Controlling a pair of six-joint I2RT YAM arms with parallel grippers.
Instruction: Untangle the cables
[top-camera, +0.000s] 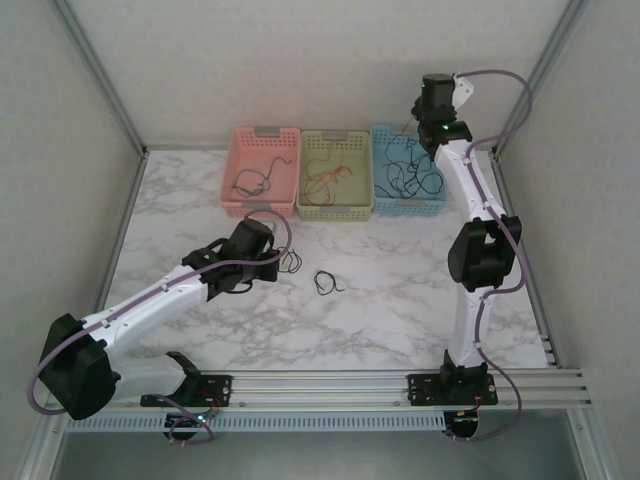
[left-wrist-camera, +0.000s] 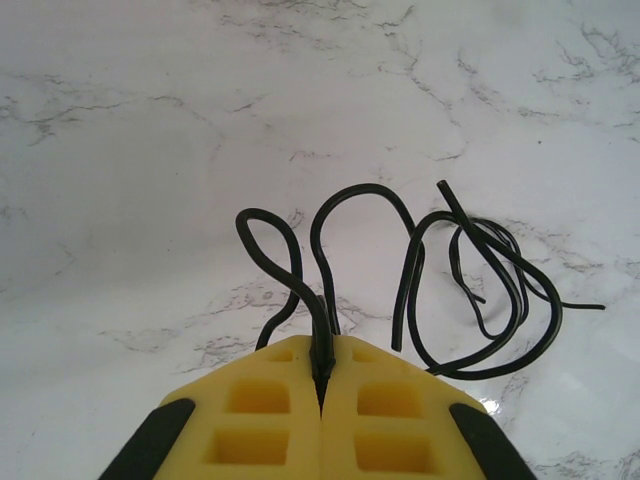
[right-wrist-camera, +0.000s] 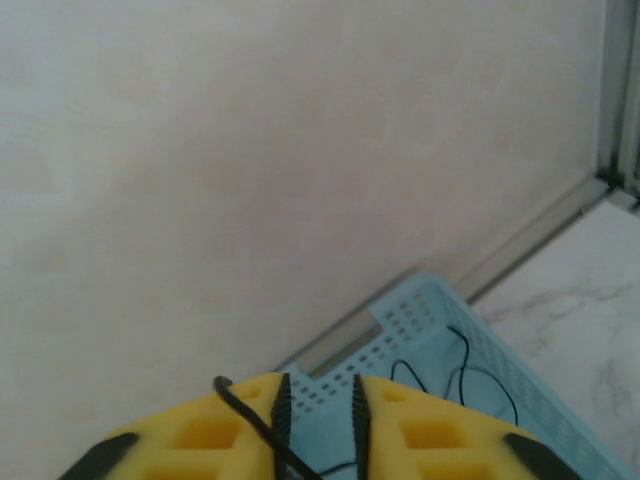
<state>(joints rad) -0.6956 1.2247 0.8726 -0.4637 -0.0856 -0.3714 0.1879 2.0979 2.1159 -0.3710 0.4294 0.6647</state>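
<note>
- i see the left pincer (left-wrist-camera: 322, 372) pinching a black cable (left-wrist-camera: 408, 275); its loops trail ahead and rightward on the worktop (left-wrist-camera: 150, 150).
- right pincer (right-wrist-camera: 320, 420) slightly spread over the blue basket (right-wrist-camera: 500, 370), black strand (right-wrist-camera: 245, 405) across one finger.

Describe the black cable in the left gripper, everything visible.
The black cable is a thin, glossy wire. The left gripper, shut, pinches it between yellow fingers. From there it fans out in loose loops, coiling at the right, resting on the marble table. One free end points right.
</note>
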